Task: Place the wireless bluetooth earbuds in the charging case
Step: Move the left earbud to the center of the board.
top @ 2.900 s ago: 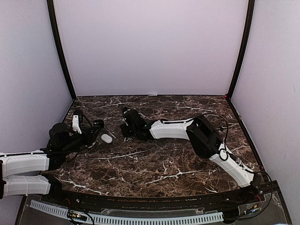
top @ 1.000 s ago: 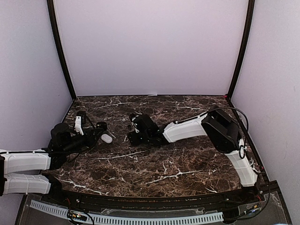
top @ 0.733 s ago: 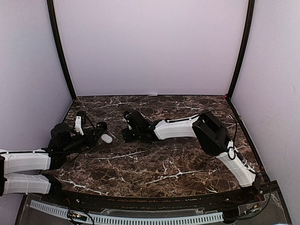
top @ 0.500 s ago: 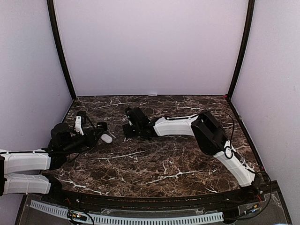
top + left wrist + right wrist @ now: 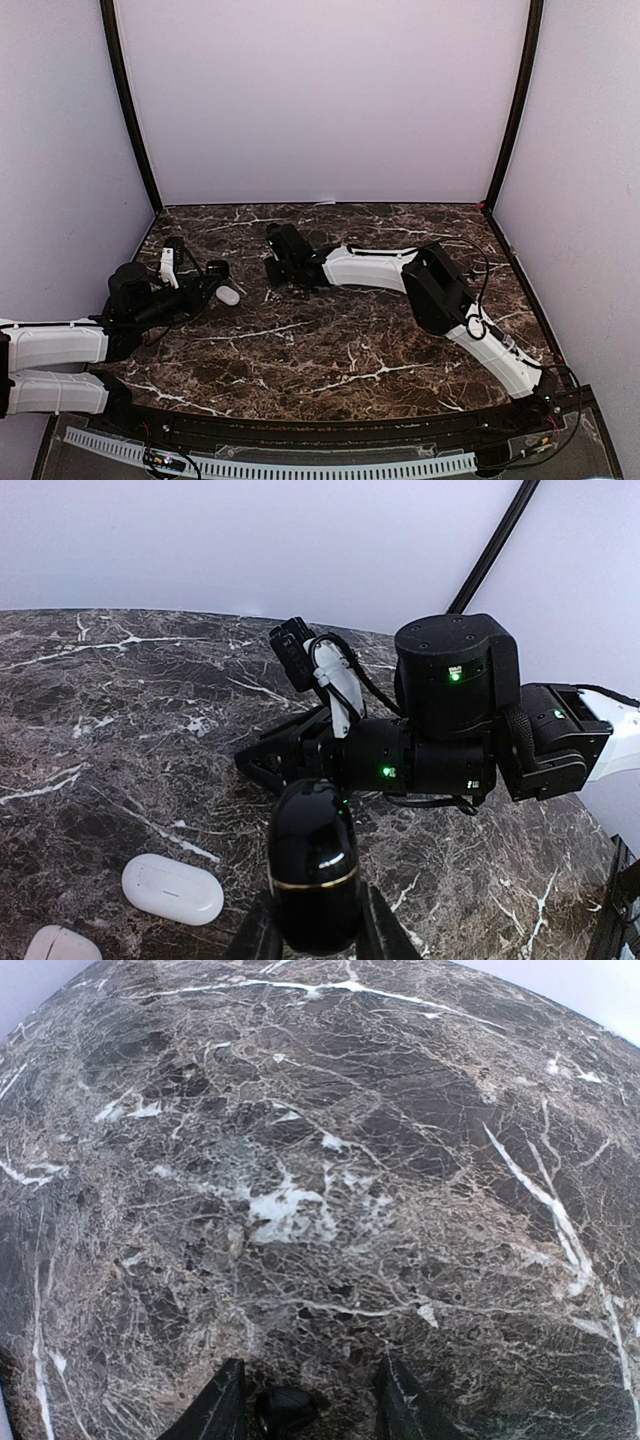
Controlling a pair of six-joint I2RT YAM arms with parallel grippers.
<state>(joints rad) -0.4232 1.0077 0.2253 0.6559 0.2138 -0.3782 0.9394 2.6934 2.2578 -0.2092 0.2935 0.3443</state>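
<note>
My left gripper (image 5: 312,925) is shut on a glossy black egg-shaped charging case (image 5: 312,860) with a thin gold band, held upright well above the table. It sits at the left of the table in the top view (image 5: 207,274). My right gripper (image 5: 272,268) reaches across low over the marble, just beyond the case. Its jaws (image 5: 310,1378) stand apart. A small dark earbud (image 5: 285,1410) lies on the table between them, close to the left finger (image 5: 222,1400). I cannot tell whether that finger touches it.
A white pebble-shaped case (image 5: 172,888) lies on the marble beside the black case, also seen from above (image 5: 229,295). Another white case (image 5: 58,946) shows at the left wrist view's bottom edge. The right arm's wrist (image 5: 455,705) fills the space just beyond my left gripper.
My right gripper has swung left and toward the back of the table, and its jaws have narrowed. The left arm and the black case have stayed put.
</note>
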